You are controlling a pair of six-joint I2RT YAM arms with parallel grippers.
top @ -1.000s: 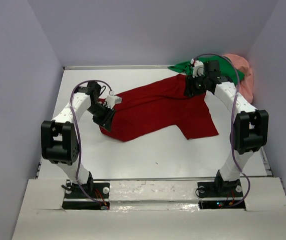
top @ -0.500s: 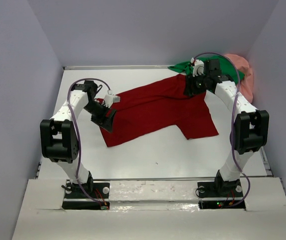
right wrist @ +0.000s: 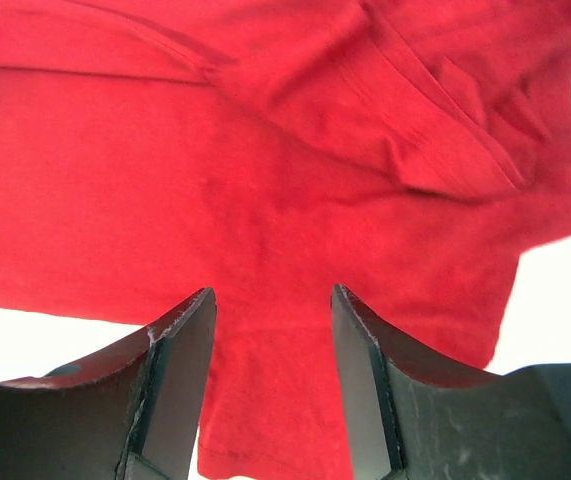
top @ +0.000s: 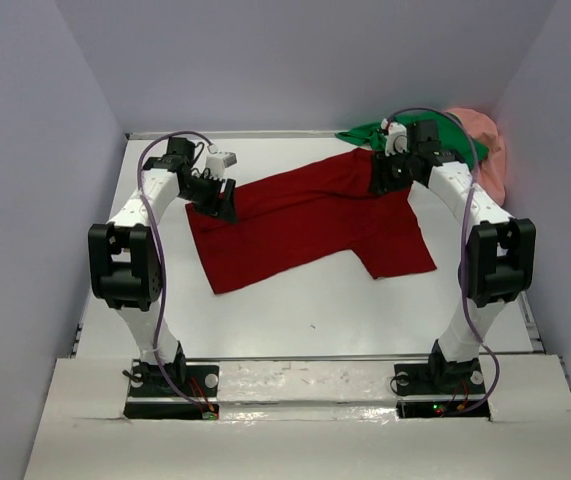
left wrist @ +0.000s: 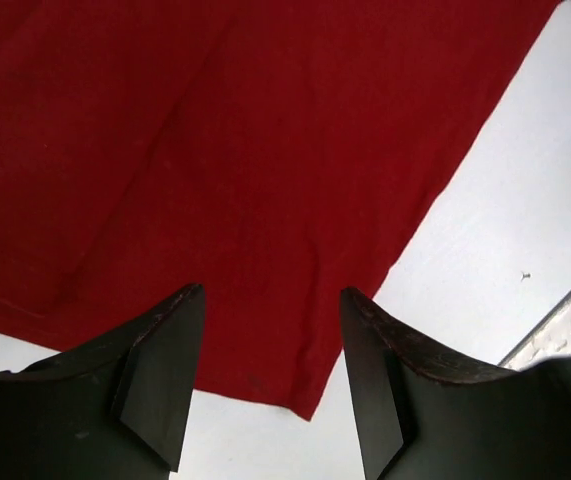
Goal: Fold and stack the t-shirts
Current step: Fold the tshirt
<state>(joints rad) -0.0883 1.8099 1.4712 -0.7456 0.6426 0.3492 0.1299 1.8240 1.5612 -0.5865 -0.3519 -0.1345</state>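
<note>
we see dark red shirt [top: 305, 215] flat, unfolded | green shirt [top: 361, 133], pink shirt [top: 487, 150] heaped at 1 o'clock, unstacked | left end effector [left wrist: 270, 290] & right end effector [right wrist: 272, 290] open, empty

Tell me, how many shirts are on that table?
3. The dark red cloth t-shirt lies spread across the middle of the white table; the bright green t-shirt and the salmon pink t-shirt sit bunched in its far right corner. More may hide underneath.

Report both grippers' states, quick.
Left gripper: open, holding nothing, over the dark red cloth t-shirt.
Right gripper: open, holding nothing, over the same t-shirt.
</note>
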